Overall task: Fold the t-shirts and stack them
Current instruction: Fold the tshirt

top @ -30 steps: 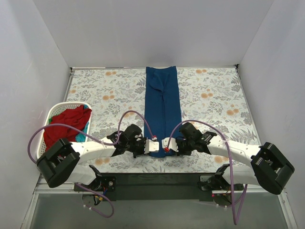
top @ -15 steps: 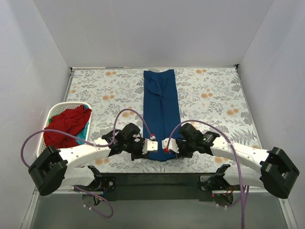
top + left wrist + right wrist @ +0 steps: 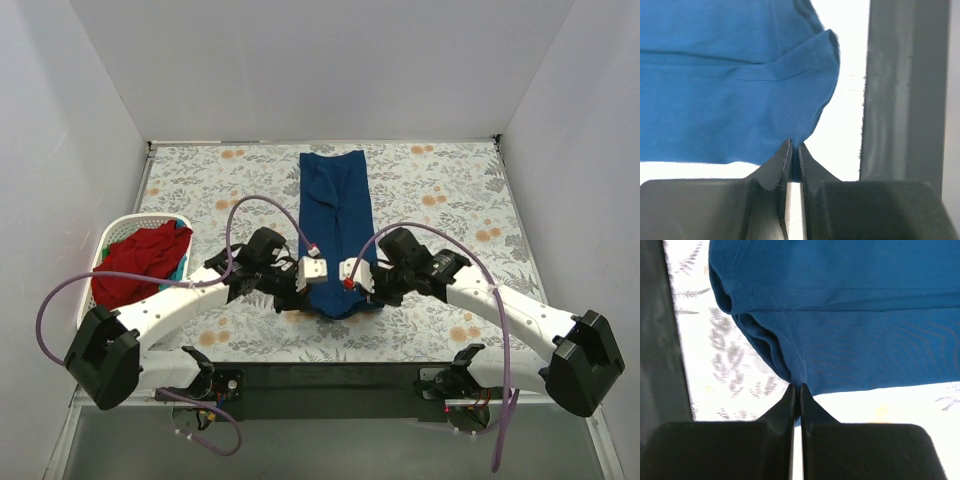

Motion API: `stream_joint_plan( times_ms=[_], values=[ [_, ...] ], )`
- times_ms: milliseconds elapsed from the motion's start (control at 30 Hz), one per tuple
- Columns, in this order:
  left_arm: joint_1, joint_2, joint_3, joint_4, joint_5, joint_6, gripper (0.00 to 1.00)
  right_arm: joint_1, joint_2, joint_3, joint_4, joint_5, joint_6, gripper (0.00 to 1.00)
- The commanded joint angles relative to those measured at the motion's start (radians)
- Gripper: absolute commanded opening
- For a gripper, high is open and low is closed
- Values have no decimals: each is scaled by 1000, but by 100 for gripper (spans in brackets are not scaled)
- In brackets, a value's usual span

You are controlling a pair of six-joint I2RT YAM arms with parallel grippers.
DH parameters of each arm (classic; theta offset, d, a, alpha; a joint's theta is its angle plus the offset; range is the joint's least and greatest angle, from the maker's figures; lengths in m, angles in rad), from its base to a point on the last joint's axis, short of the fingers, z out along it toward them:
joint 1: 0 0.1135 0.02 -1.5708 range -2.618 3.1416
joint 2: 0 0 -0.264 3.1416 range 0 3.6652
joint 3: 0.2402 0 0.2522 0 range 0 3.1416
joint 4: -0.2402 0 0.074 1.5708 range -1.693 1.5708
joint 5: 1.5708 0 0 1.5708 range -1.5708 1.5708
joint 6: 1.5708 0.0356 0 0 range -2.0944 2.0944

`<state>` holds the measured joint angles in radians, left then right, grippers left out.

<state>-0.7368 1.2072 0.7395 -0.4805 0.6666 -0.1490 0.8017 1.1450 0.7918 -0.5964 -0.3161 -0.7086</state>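
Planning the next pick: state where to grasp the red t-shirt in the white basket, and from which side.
Pinch a raised fold of the crumpled red cloth t-shirt, coming down from above: it lies heaped inside the white slatted plastic basket, whose walls likely block sideways approaches.

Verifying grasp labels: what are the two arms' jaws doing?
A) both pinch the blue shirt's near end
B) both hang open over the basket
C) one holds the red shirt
A: each wrist view shows shut jaws with an edge of the blue shirt caught between them.
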Motion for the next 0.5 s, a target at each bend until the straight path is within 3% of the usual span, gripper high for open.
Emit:
stream_joint_plan(
  times_ms=[0, 467],
  values=[
    [81, 61, 101, -18, 65, 38, 0, -58, 60, 86, -22, -55, -95, 1],
    [237, 431, 377, 8, 33, 124, 0, -289, 407, 383, -46, -167, -336, 1]
  ],
)
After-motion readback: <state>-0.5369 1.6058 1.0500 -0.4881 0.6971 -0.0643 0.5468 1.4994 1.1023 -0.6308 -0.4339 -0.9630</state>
